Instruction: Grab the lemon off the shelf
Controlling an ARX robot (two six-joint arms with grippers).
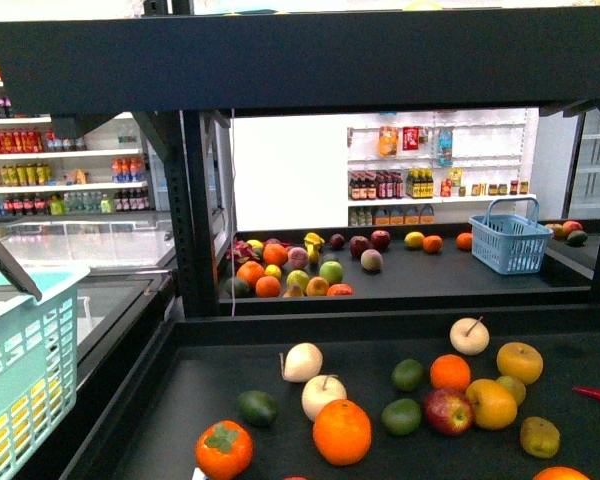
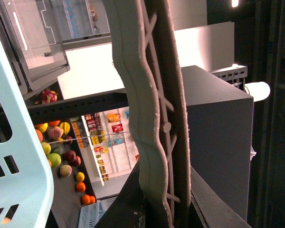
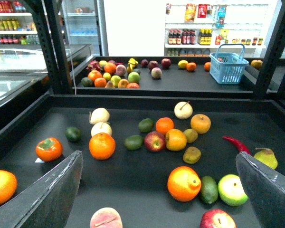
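Right tool [image 3: 156,190] released and empty above the shelf [image 3: 133,178] tray, lemon [image 3: 190,135] beside the red apple [image 3: 154,140] untouched; left tool's state cannot be told; pick outstanding.

right pincer [image 3: 159,190] fingertips cut off, left pincer [image 2: 152,142] tips hidden, far fruit too small

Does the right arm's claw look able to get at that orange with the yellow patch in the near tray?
Probably yes. The right claw is open, and the orange lies ahead between its fingers with nothing over it. A dark green fruit sits tight against one side and might crowd a finger.
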